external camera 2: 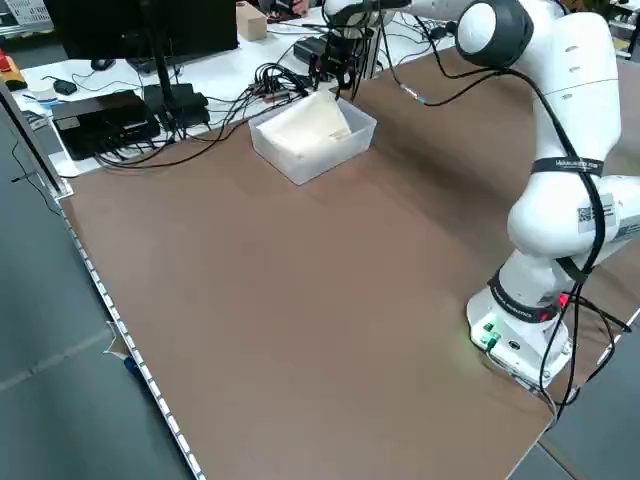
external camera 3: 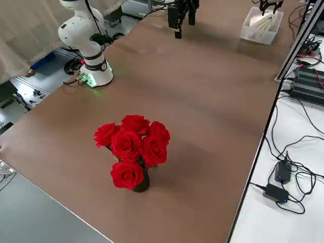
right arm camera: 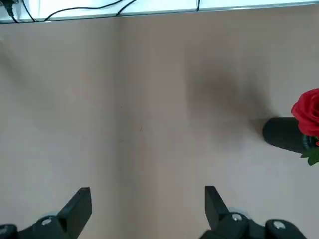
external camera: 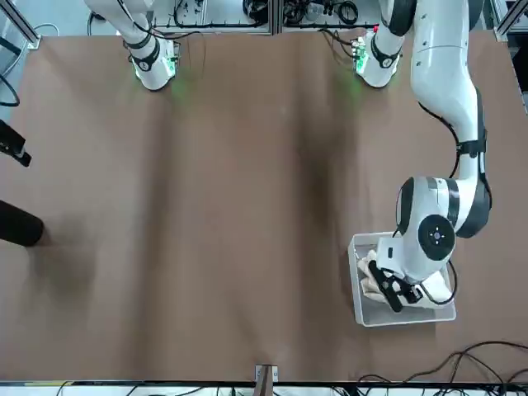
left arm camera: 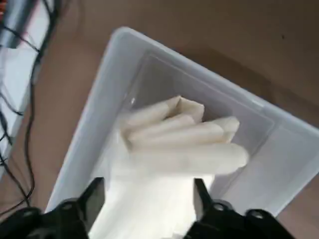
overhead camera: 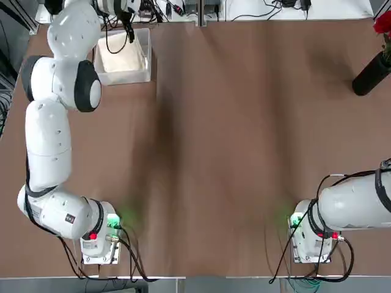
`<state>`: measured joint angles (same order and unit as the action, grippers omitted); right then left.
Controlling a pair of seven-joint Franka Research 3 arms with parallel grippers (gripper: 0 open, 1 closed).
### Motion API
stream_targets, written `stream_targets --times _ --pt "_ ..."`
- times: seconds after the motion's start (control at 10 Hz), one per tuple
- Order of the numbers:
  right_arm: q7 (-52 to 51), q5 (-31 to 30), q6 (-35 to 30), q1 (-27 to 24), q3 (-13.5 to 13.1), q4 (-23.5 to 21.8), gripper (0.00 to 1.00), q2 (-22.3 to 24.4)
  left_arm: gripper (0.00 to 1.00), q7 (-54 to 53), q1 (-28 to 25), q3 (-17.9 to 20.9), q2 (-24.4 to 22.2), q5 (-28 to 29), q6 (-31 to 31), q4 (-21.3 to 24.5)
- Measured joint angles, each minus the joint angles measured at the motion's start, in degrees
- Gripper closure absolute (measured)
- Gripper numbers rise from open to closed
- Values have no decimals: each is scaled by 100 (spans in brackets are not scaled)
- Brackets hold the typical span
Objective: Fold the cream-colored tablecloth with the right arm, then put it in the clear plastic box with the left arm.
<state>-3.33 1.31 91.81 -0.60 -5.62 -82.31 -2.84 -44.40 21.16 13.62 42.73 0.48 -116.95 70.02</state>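
Note:
The cream-colored tablecloth (left arm camera: pixel 174 149) lies folded into a thick bundle inside the clear plastic box (left arm camera: pixel 164 47), which stands at the table's far left corner (overhead camera: pixel 148 55). Seen from above, the cloth (overhead camera: pixel 122 61) fills most of the box. My left gripper (left arm camera: pixel 149 199) hangs just over the bundle, open, its fingers (left arm camera: pixel 94 199) spread to either side of the cloth and not pinching it. The front view shows the same gripper (external camera: pixel 388 289) over the box (external camera: pixel 363 313). My right gripper (right arm camera: pixel 147 204) is open and empty, held above bare table (external camera 3: pixel 182 17).
A dark vase of red roses (external camera 3: pixel 132 149) stands at the table's far right (overhead camera: pixel 369 76). Cables and electronics (external camera 2: pixel 130 110) lie on the white bench beyond the far edge, close behind the box. Both arm bases (overhead camera: pixel 98 241) sit at the near edge.

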Motion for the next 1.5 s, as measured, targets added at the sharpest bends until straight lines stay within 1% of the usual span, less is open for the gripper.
stream_targets --times 0.1,0.2,0.4,0.5,0.6,0.7,0.8,1.0,1.2,1.3,1.4,1.5 --pt "0 0 1 -1 0 0 0 0 0 557 -16 1 -179 -62 22 -15" --pt "0 0 1 -2 0 0 0 0 0 1175 -51 -18 -424 -101 75 33" --pt "0 0 2 -4 0 -1 0 -1 0 2469 -154 -155 -1104 -142 196 402" --pt "0 0 2 -5 0 0 0 -1 0 3449 -280 -296 -1479 -164 374 591" --pt "0 0 3 -5 1 0 0 -1 0 4390 -473 -546 -1812 -164 626 723" --pt "0 0 3 -5 1 0 0 -2 0 4913 -695 -826 -2119 -164 830 833" --pt "-1 0 3 -5 1 0 0 -1 0 5132 -942 -1094 -2437 -164 976 1000" --pt "-1 0 4 -5 0 0 0 -3 0 5207 -1428 -1546 -3249 -164 1279 1576" --pt "-1 0 5 -5 0 0 0 -3 0 5208 -1597 -1693 -4162 -164 1697 2301" --pt "-1 0 5 -6 0 -1 0 -4 0 5208 -1659 -1763 -4544 -164 1761 2641" --pt "-1 0 5 -6 0 -1 0 -4 0 5200 -1686 -1814 -4840 -164 1768 2955" --pt "-1 0 5 -6 0 -1 0 -4 0 5092 -1698 -1834 -5035 -164 1768 3207"
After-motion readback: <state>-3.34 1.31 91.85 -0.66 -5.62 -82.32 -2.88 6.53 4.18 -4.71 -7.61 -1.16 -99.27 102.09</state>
